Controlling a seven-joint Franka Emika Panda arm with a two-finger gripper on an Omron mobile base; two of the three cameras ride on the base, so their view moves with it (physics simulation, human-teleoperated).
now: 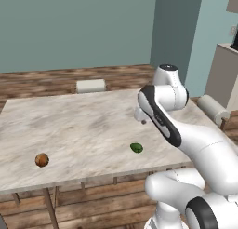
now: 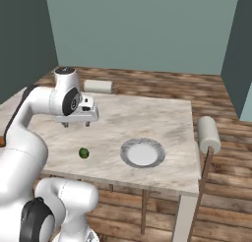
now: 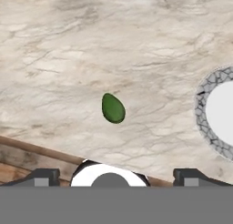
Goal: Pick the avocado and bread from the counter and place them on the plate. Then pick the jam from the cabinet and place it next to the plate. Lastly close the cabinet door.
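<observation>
Three views, taken one by one.

Left base view, counter: the counter (image 1: 83, 130) is a pale marble slab over a wooden floor.
Left base view, bread: the bread (image 1: 42, 160) lies near the front left edge of the counter, alone.
Left base view, avocado: the avocado (image 1: 136, 148) lies near the front edge, well apart from the bread and just left of the arm's white forearm.
Left base view, other things: a pale stool (image 1: 90, 85) stands behind the far edge; a second stool (image 1: 213, 109) stands at the right end.
Left base view, gripper: the hand is mostly hidden behind the arm, so its opening cannot be read here.

Right base view, plate: the plate (image 2: 142, 153) sits on the counter toward the front, with nothing on it.
Right base view, avocado: it lies on the marble left of the plate, not touching it.
Right base view, gripper: the gripper (image 2: 77, 123) hangs above the counter, behind the avocado and higher; it touches nothing.
Right base view, way: nothing stands between the avocado and the plate.

Hand view, avocado: it lies on bare marble close to the front edge.
Hand view, plate: its rim shows at the right border.
Hand view, fingertips: the fingertips (image 3: 42, 177) stand spread wide, one at each lower corner, with nothing between them.
</observation>
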